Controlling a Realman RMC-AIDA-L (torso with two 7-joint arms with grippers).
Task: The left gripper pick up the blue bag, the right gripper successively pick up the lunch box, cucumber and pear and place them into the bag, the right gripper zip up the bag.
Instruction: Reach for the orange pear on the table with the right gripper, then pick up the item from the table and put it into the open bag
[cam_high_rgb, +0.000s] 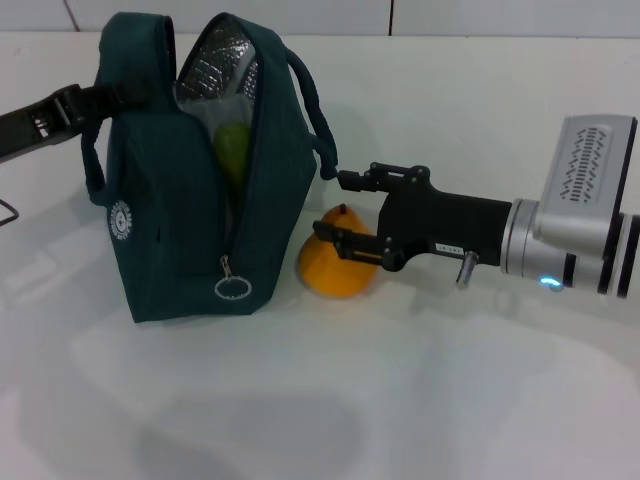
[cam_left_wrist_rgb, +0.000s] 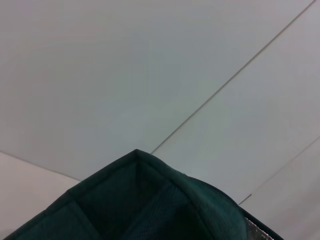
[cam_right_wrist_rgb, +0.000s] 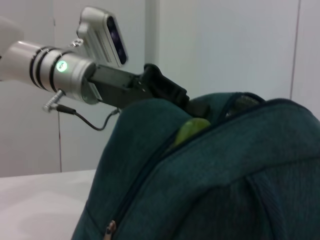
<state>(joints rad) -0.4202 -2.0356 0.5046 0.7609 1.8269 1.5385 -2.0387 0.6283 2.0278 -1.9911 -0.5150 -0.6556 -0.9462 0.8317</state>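
Standing bag: the blue bag stood unzipped on the table, cucumber inside.
Pear: the pear lay just right of the bag.
Right gripper: the right gripper was open around the pear's top.
Left gripper: the left gripper clamped the bag's upper left edge.

The blue bag hides most of what lies inside it: only a patch of green shows through the open zip, too little to name. The left gripper meets the bag's top rear corner, its fingertips lost against the fabric. The right gripper covers part of the pear, and that arm is cut off at the picture's edge.
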